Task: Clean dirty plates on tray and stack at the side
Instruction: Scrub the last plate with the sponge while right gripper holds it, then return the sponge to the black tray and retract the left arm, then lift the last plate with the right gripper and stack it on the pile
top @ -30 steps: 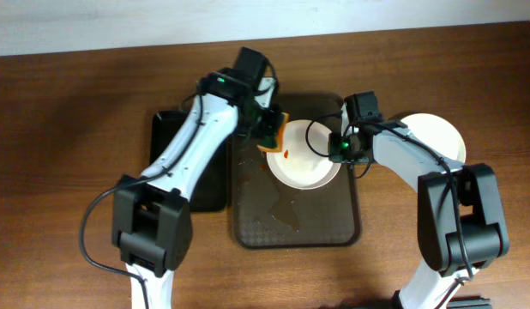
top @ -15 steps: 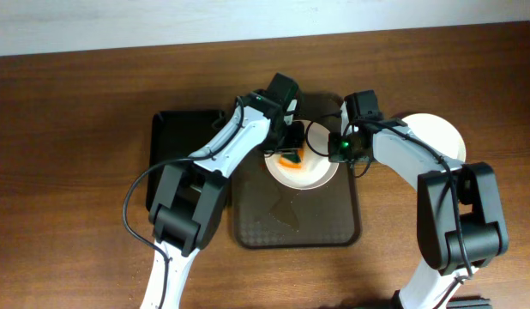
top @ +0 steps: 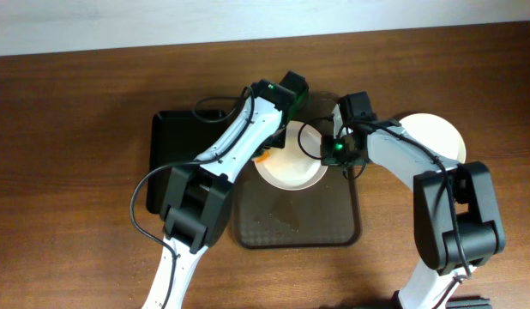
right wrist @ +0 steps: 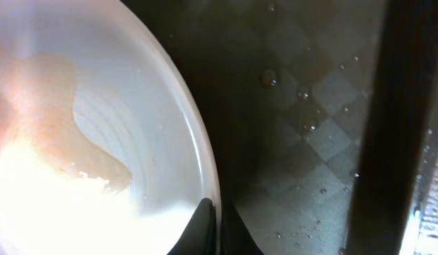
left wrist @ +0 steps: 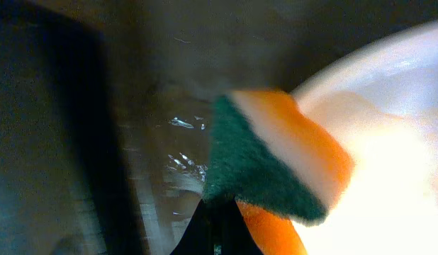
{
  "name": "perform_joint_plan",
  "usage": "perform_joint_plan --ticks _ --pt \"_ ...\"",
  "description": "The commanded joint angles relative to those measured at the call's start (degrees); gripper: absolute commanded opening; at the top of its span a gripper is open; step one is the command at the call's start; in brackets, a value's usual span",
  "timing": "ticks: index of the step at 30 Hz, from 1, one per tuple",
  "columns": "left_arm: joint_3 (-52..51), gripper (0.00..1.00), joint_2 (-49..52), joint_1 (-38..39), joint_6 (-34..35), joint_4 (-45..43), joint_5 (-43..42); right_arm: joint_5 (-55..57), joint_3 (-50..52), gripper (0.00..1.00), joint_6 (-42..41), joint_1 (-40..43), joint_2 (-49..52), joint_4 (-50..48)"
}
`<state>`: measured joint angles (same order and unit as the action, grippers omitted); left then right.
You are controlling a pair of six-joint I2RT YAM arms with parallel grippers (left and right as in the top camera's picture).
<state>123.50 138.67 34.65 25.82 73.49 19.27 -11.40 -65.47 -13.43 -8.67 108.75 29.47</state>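
A white plate (top: 291, 167) lies on the dark brown tray (top: 299, 223). My right gripper (top: 334, 153) is shut on the plate's right rim; the rim (right wrist: 205, 170) runs between its fingers (right wrist: 213, 234) in the right wrist view. My left gripper (top: 278, 142) is shut on an orange and green sponge (left wrist: 276, 152) and presses it on the plate's left edge (left wrist: 389, 85). The sponge's orange tip (top: 261, 156) shows in the overhead view. Another white plate (top: 436, 137) sits on the table at the right.
A smaller black tray (top: 183, 163) lies left of the brown tray. Water drops and wet patches (top: 282, 210) are on the brown tray's checkered floor (right wrist: 304, 120). A pale wall runs along the table's far edge.
My left gripper has carried the sponge from the plate's upper left edge inward and back out to the left edge. The plate has shifted a little to the left. The right arm holds still.
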Motion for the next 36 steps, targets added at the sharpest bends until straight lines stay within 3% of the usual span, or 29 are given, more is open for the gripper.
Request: perform_joint_plan --ticks 1,3,8,11,13,16,19,21,23,26,32,36 --pt "5.5 0.0 1.1 -2.4 0.3 5.7 14.9 6.1 0.3 0.04 -0.6 1.2 1.5 1.4" --pt "9.8 0.0 1.0 -3.5 0.5 10.6 14.1 6.1 0.3 0.04 -0.6 1.2 1.5 1.4" --pt "20.1 0.0 -2.4 -12.4 -0.4 22.9 0.1 5.9 0.3 0.04 -0.5 1.2 1.5 1.9" --pt "19.5 0.0 -3.7 -20.9 -11.3 23.2 -17.0 5.9 0.3 0.04 -0.5 1.2 1.5 2.1" --pt "14.8 0.0 -3.7 -24.1 -12.7 21.2 -17.4 5.9 0.3 0.04 -0.5 1.2 1.5 2.0" --pt "4.2 0.19 -3.7 -25.0 -13.6 12.0 -17.4 5.9 0.3 0.04 -0.5 1.2 1.5 2.1" --pt "2.1 0.39 -4.1 -25.2 -13.6 11.2 -17.4 5.9 0.3 0.04 -0.3 1.2 1.5 2.1" --pt "3.2 0.77 -7.0 -26.0 -13.6 12.3 -18.6 5.9 0.3 0.08 -0.3 1.2 1.5 2.1" --pt "3.5 0.99 -13.3 -28.0 -13.7 13.5 -19.1 5.1 0.1 0.04 2.4 1.2 1.4 2.1" --pt "3.5 1.0 -23.8 -31.7 -13.8 14.0 -19.1 3.4 -4.1 0.04 7.4 1.2 0.9 6.7" --pt "3.5 1.0 -37.3 -38.8 -13.7 15.3 -18.9 -3.0 -27.2 0.04 11.4 -3.1 0.2 22.4" --pt "3.5 1.0 -37.8 -38.8 -13.7 15.9 -18.9 -2.9 -33.5 0.04 11.5 -12.4 0.3 18.7"
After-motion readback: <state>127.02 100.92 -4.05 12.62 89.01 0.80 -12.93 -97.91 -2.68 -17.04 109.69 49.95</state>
